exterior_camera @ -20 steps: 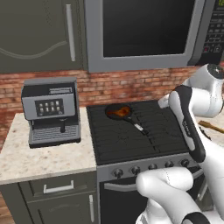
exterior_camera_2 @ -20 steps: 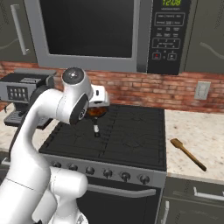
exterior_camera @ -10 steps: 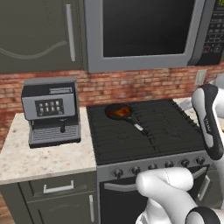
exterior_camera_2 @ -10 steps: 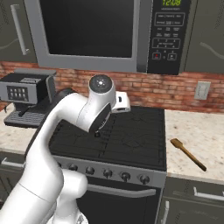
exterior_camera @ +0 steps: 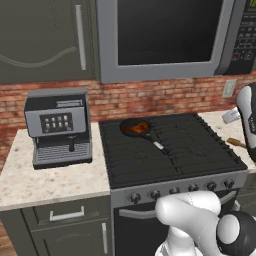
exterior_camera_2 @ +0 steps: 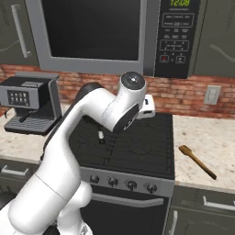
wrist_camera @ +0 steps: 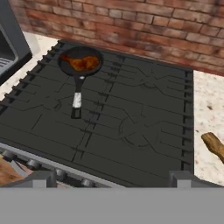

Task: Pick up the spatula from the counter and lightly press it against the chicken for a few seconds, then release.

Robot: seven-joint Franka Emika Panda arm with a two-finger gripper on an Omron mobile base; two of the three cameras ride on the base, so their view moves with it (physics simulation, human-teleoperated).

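1. Gripper (wrist_camera: 112, 179) hangs above the stove (wrist_camera: 131, 127), aimed down across the burners toward the brick wall (wrist_camera: 131, 26).
2. Fingertips (wrist_camera: 40, 179) are spread wide, 1 at each side of the hand view. There is nothing between them and nothing is held.
3. Spatula (exterior_camera_2: 197, 161) lies flat on the right counter (exterior_camera_2: 206, 133). It is near the stove's right edge but not touching it.
4. The spatula's broad end points toward the stove, and its handle angles off to the counter's front edge.
5. In the hand view, 1 wooden end of the spatula pokes in at the right edge, on the counter just beside the stove.
6. Chicken (wrist_camera: 85, 64) sits in a small black pan (wrist_camera: 70, 65) on the stove's back left burner.
7. The pan handle runs out toward the stove's centre, its tip resting on the grate.
8. Spatula and pan are well apart, with most of the stove between them.
9. Arm (exterior_camera_2: 87, 124) arcs up from the lower left of the right base view and crosses over the stove, covering the pan there.
10. Coffee machine (exterior_camera: 57, 127) stands on the left counter (exterior_camera: 50, 180), toward its back edge, just beside the stove's left edge.
11. Microwave (exterior_camera: 165, 35) hangs over the stove.
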